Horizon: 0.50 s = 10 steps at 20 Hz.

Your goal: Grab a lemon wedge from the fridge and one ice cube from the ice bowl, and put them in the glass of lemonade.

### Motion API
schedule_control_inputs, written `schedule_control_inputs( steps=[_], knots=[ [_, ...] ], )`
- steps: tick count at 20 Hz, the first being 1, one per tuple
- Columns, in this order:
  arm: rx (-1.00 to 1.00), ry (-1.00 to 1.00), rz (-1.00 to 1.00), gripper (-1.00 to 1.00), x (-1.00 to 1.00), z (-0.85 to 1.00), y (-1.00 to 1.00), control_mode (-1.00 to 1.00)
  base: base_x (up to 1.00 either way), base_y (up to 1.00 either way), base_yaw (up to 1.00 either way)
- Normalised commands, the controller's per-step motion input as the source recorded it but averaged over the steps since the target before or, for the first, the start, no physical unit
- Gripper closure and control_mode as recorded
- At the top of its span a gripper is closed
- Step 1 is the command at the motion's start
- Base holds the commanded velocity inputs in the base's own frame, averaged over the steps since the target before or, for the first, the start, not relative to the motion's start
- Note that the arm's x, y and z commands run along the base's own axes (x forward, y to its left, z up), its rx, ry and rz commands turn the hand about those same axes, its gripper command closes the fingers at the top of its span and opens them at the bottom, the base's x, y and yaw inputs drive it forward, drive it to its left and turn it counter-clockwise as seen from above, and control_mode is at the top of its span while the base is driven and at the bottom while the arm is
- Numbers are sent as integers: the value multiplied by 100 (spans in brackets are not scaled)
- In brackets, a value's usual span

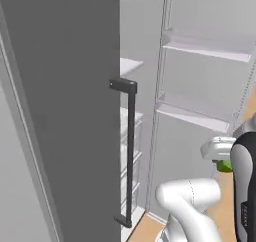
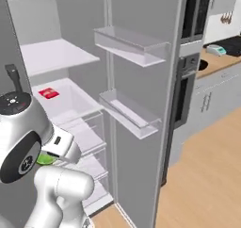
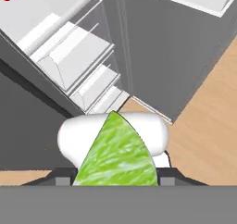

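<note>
Clearly no writing reads anywhere — gripper (image 3: 113, 179) fingers clamped on the lemon wedge (image 3: 115, 153) beside the open fridge (image 2: 141, 104).

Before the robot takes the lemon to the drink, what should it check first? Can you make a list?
1. Lemon wedge held between the fingers: ok, it sits right in front of the hand camera.
2. Wedge out of the fridge: ok, wooden floor shows below the hand.
3. Fridge door open, not blocking the arm: ok.
4. Red item left on its shelf: ok.
5. Grip firm enough for travel: cannot tell, the fingertips are hidden.
6. Glass of lemonade ready and the path to it: cannot tell.
</note>
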Motion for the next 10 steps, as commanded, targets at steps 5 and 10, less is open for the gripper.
schedule_control_inputs(
  steps=[5, 10],
  knots=[
    [0, 0, 0, 100, 0, 0, 0, 100, 9, -59, -72],
    [0, 0, 0, 100, 0, 0, 0, 100, 18, -87, -62]
  ],
)
